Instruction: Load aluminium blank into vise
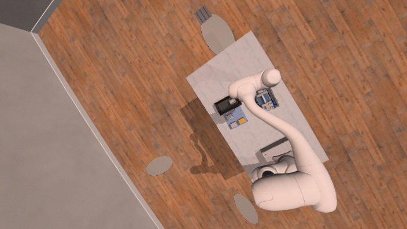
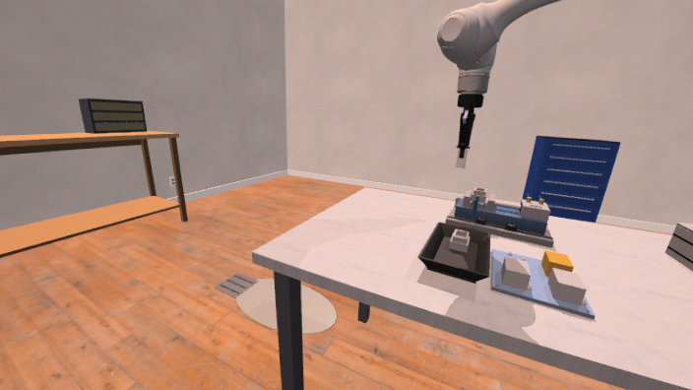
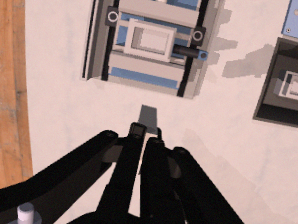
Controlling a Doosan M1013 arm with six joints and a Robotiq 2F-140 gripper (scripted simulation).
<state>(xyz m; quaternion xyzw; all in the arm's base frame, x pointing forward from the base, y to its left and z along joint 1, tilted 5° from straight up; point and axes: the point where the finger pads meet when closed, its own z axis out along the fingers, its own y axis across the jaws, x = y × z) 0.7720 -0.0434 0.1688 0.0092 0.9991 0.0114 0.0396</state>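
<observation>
Presently: one finished part in the vise, one in the tray, pincer clenched on nothing.

Item, counter [image 1: 219, 69] [image 2: 345, 236] [image 3: 60, 100]: carries all fixtures.
Item, vise [image 1: 263, 99] [image 2: 499, 220] [image 3: 142, 71]: near the long edge farther from the tray. A finished part [image 2: 479, 192] [image 3: 150, 40] occupies its opening, pocket up, beside the work stop [image 3: 186, 51].
Item, outfeed tray [image 1: 221, 114] [image 2: 450, 272] [image 3: 270, 77]: near the opposite long edge; second finished part [image 1: 232, 101] [image 2: 459, 241] [image 3: 292, 85] inside, pocket up.
Item, infeed plate [image 1: 237, 113] [image 2: 537, 286] [image 3: 292, 20]: along that same edge, toward the arm's base. Holds a brass blank [image 1: 241, 121] [image 2: 557, 261], an outer aluminium blank [image 1: 233, 125] [image 2: 568, 287] and a tray-side aluminium blank [image 1: 229, 116] [image 2: 516, 273], possibly propped on a pin.
Item, pincer [image 2: 462, 154] [image 3: 146, 118]: raised, short of the vise.

Hazards, as judged: descending unopened would strike the part; fingers off-line could catch jaw or stop; an uneven grip could tilt the part, so it lands against a tray wall or its fellow. Loading a blank before unloading would stack it. A skewed pick could leave the blank gapped at jaw or stop.
</observation>
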